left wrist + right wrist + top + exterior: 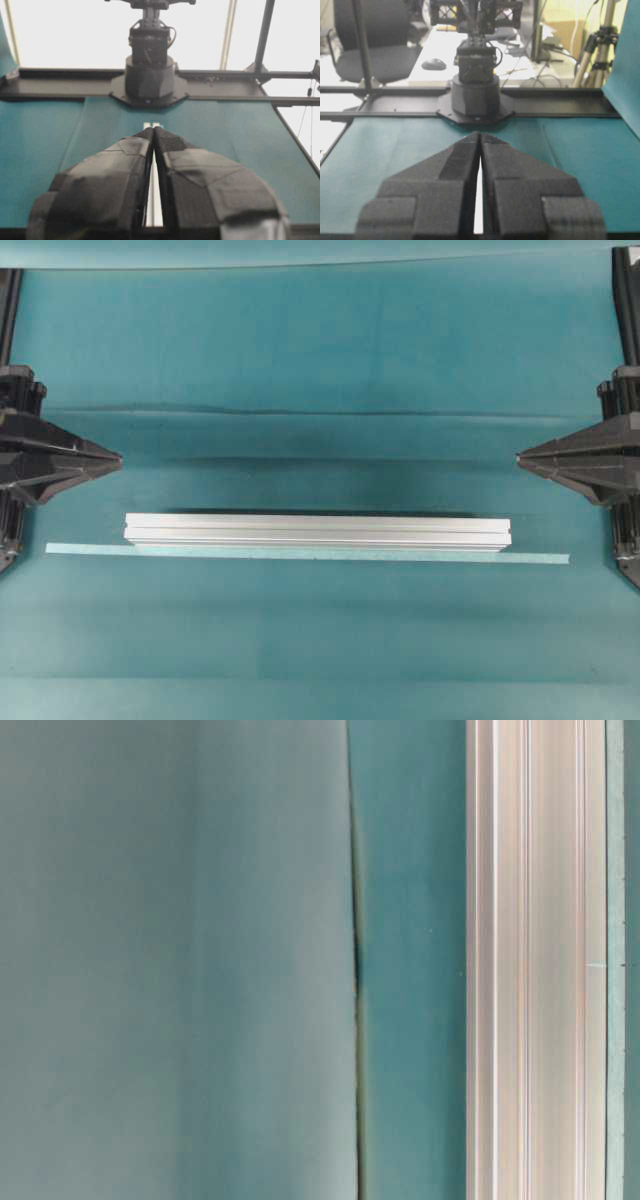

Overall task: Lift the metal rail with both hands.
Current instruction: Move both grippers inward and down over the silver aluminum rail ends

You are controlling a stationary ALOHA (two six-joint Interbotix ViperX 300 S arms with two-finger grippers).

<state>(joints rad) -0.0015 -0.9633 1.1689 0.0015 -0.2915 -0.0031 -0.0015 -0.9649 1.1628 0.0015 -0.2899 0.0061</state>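
Both grippers (118, 461) (521, 457) closed, empty — metal rail (318, 531) untouched.

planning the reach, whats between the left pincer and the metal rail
Only bare teal cloth, seen in the overhead view: the left pincer is shut, up-left of the metal rail.

rail: metal rail (318, 531), long silver aluminium extrusion, lengthwise grooves, square-cut ends
pose: flat on teal cloth, lying left-right in overhead view, spans over half the width
table-level view: fills right side as pale grooved band (535, 960)
left gripper (118, 462): black, triangular fingers pressed together, tips pointing inward, well apart from rail's left end, holding nothing
right gripper (520, 457): same, fingers together, apart from rail's right end, empty
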